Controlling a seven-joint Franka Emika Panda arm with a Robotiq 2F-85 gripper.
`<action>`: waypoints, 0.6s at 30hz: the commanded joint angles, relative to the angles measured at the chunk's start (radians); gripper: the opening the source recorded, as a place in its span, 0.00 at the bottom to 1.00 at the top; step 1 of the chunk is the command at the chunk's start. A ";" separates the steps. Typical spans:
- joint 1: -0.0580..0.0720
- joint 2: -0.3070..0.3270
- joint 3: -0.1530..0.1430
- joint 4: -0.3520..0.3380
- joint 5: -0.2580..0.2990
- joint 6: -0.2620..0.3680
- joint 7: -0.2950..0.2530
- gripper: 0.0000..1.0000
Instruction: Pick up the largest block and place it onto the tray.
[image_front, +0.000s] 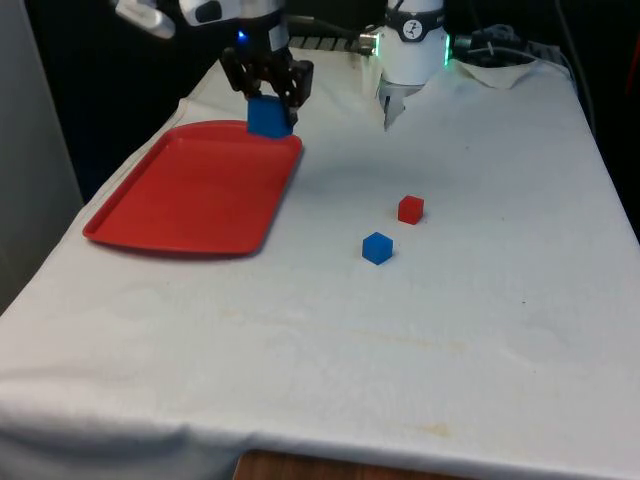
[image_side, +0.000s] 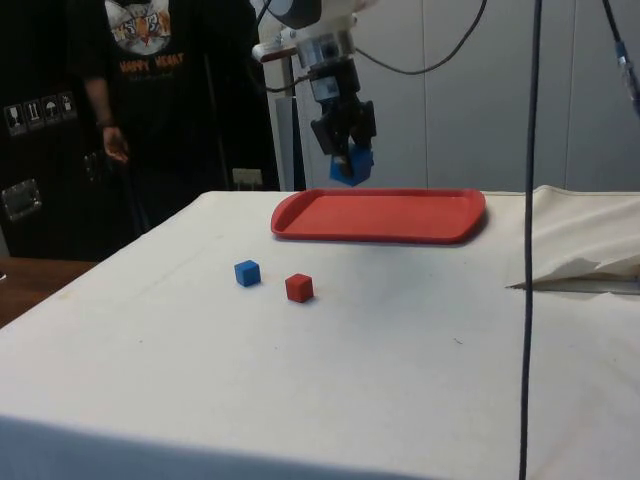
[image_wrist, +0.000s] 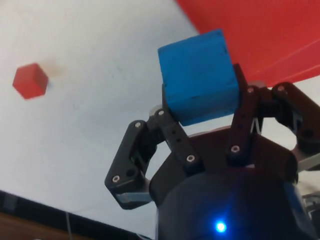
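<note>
The large blue cube-shaped block (image_front: 268, 117) was held between the two fingers of the black two-finger gripper (image_front: 270, 95), which were closed on its opposite sides. In the wrist view the block (image_wrist: 198, 76) was seen clamped between the fingers (image_wrist: 172, 135), with most of its body standing out beyond the fingertips. In the side view the block (image_side: 352, 166) and the gripper (image_side: 345, 135) were seen in the air, clearly above the flat red plastic tray (image_side: 380, 215) and not touching it.

In the front view the block was held over the tray's (image_front: 195, 192) far corner, the one nearer to the middle of the table covered with white cloth (image_front: 450, 340). No object was seen lying in the tray; its red surface was bare in the front and side views. The tray itself was placed near the table's edge at the front view's left.

Two smaller cubes were left on the cloth, near each other but not touching: a small red cube (image_front: 410, 209) and a small blue cube (image_front: 377, 247), both well apart from the tray. In the wrist view only the small red cube (image_wrist: 30, 80) was seen on the cloth. In the side view a person in a black shirt (image_side: 140, 60) was seen standing behind the table.
</note>
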 joint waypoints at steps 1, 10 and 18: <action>-0.014 0.007 0.004 0.009 0.009 -0.003 -0.014 0.01; -0.036 0.089 -0.038 0.045 0.080 0.000 -0.107 0.01; -0.059 0.172 -0.070 0.070 0.166 0.008 -0.200 0.01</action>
